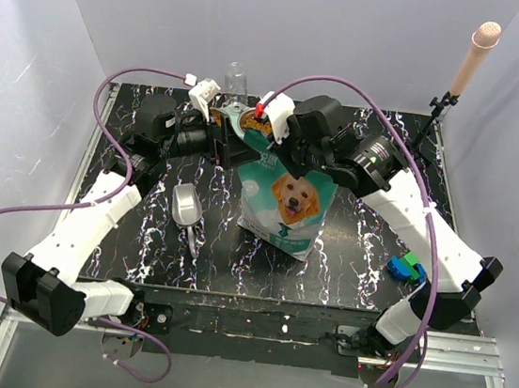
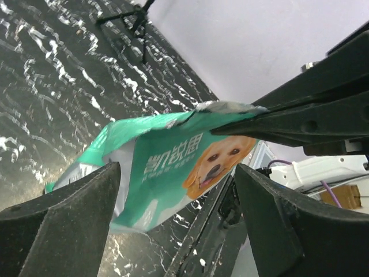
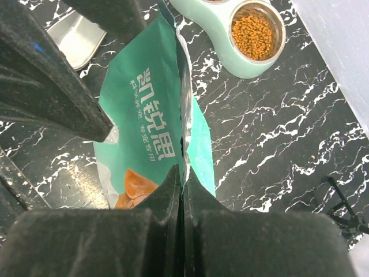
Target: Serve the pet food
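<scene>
Right gripper [image 3: 181, 173]: jaws pinched tight on the top edge of the bag [image 1: 287, 202], right at its foil-lined mouth. Left gripper [image 2: 177, 170]: jaws wide, one finger on each side of the bag's upper part. I see no contact there, so only the right is carrying it.

The bag stands upright mid-bench [image 1: 356, 253], dog print facing the near edge. There is pet food [image 3: 252, 34] in one cup of the mint-green bowl [image 3: 242, 69] toward the far edge. The other cup is partly hidden, but I can see food in it too. The scoop [image 1: 187, 206] lies on the bench just left of the bag and looks empty.

My read: food is served and the step in hand is managing the bag's mouth. I can't tell from here whether that means spreading it or closing it.

Next move:
- Hold the right pinch steady so the bag doesn't tip.
- Take the opposite lip with the left.
- Watch for the bag slumping toward the bowl.
</scene>
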You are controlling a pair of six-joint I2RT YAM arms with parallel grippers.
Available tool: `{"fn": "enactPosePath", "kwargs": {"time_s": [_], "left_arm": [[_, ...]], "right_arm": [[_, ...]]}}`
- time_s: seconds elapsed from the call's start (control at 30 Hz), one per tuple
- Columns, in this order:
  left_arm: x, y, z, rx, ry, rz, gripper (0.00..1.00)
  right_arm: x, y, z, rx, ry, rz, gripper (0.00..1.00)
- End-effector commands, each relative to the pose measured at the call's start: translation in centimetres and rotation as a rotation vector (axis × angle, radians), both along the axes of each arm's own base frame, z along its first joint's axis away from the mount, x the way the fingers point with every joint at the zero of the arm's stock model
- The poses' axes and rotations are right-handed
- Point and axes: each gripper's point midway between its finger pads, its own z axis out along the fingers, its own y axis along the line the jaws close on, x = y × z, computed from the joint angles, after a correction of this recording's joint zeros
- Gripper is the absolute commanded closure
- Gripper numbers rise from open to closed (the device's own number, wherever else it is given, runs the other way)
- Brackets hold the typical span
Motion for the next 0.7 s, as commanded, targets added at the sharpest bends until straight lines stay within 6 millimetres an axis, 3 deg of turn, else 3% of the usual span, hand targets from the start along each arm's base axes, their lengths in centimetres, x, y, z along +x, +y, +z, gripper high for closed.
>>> {"fn": "enactPosePath", "kwargs": {"time_s": [0.0,0.13,0.3,0.37,0.5,0.67], "left_arm": [[-0.5,-1.6,1.9,-0.061,-0.161,-0.153,0.2],[-0.5,-2.3,1.4,-0.06,-0.187,-0.232,0.33],[-0.3,-1.6,2.0,-0.005,-0.321,-0.199,0.31],[0.2,-1.1,2.9,0.011,-0.349,-0.151,0.28],[-0.4,-0.2,6.7,-0.074,-0.434,-0.06,0.25],[-1.5,-0.3,6.5,-0.1,-0.48,-0.096,0.39]], "right_arm": [[-1.9,-1.2,2.9,0.093,0.016,0.008,0.99],[-2.4,-1.5,3.1,0.083,0.024,0.035,0.99],[-3.5,-2.2,2.9,0.13,0.108,0.079,0.99],[-3.8,-2.5,2.7,0.125,0.116,0.09,0.99],[-4.6,-2.0,3.0,0.142,0.128,0.149,0.99],[-5.1,-1.1,3.0,0.166,0.183,0.197,0.99]]}}
